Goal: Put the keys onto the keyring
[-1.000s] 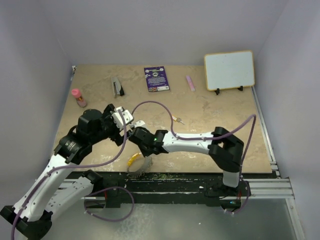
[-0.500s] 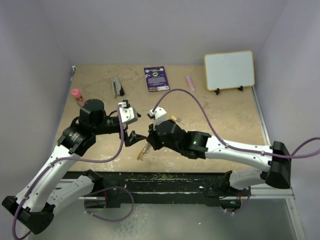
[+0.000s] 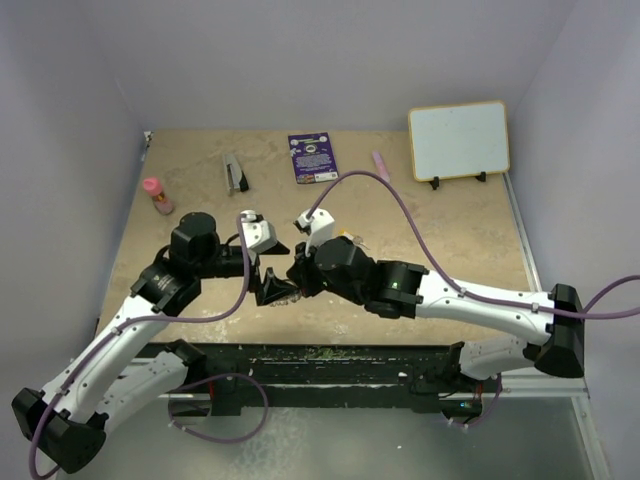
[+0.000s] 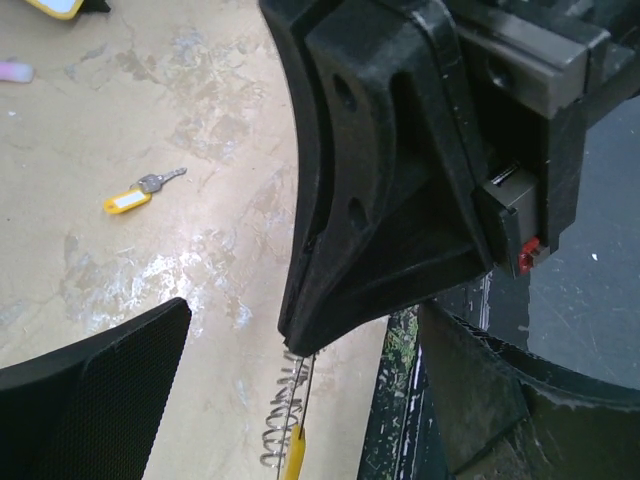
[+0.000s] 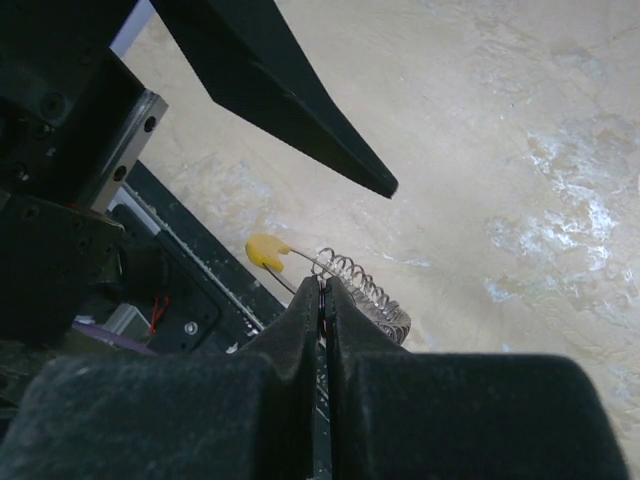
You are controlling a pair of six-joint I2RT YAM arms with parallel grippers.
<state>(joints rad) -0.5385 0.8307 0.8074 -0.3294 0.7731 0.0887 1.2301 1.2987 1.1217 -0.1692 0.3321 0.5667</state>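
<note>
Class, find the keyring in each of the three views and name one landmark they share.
Top external: keyring just left of centre, at the right gripper tip.
Left wrist: keyring bottom centre, below that gripper's black fingers.
Right wrist: keyring centre, just beyond the shut fingertips.
Shared landmark: the right gripper pinching it.

Qty: 1 key (image 4: 140, 192) (image 5: 265, 251), 1 keyring (image 5: 368, 292).

Soft, even light, faint shadows on the table (image 3: 480, 240); close fingers (image 5: 200, 420) are dark and blurred.
</note>
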